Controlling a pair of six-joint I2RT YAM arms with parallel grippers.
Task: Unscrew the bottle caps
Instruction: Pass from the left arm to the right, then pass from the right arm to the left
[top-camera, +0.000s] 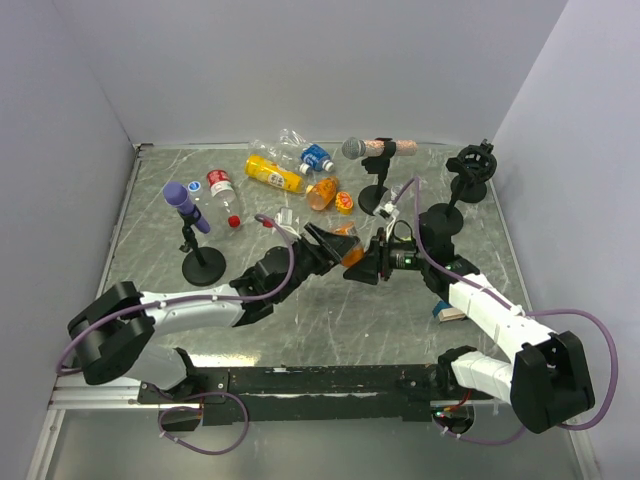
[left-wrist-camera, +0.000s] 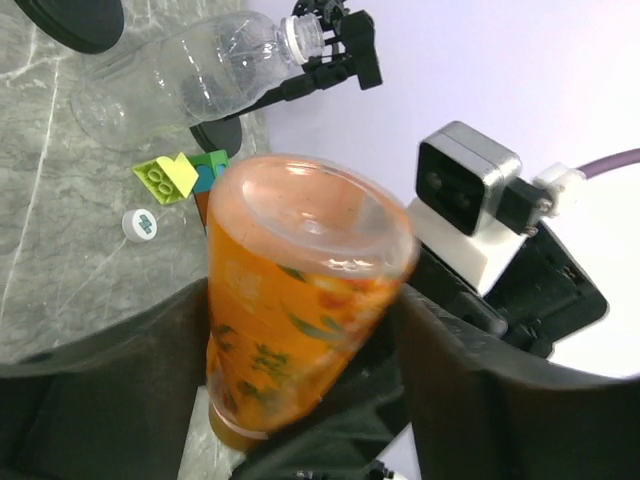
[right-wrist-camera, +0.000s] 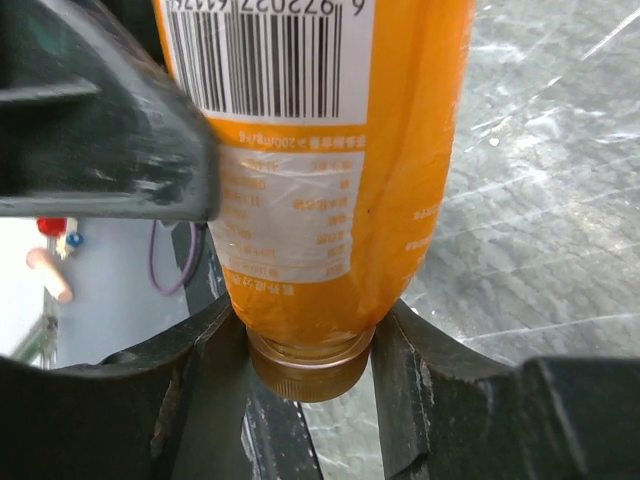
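Two grippers share the orange bottle (top-camera: 349, 247) in mid-air: our left gripper (left-wrist-camera: 300, 385) is opening around its body, our right gripper (right-wrist-camera: 310, 390) brackets the brown cap (right-wrist-camera: 305, 372), bite unclear. We should squeeze squarely before twisting.

the orange bottle (left-wrist-camera: 300, 300) is thin, translucent plastic with a glossy skin, wrapped in a shiny printed film label (right-wrist-camera: 270, 60). its orange-brown cap (right-wrist-camera: 308, 378) is smooth plastic and duller. the left gripper (left-wrist-camera: 300, 340) and right gripper (right-wrist-camera: 308, 345) are matt black plastic, slightly grainy and scuffed. the clear bottle (left-wrist-camera: 190, 75) is crinkled glossy plastic. the table (top-camera: 330, 320) looks like polished grey stone with pale veins, and the yellow-green block (left-wrist-camera: 165, 180) is smooth plastic.
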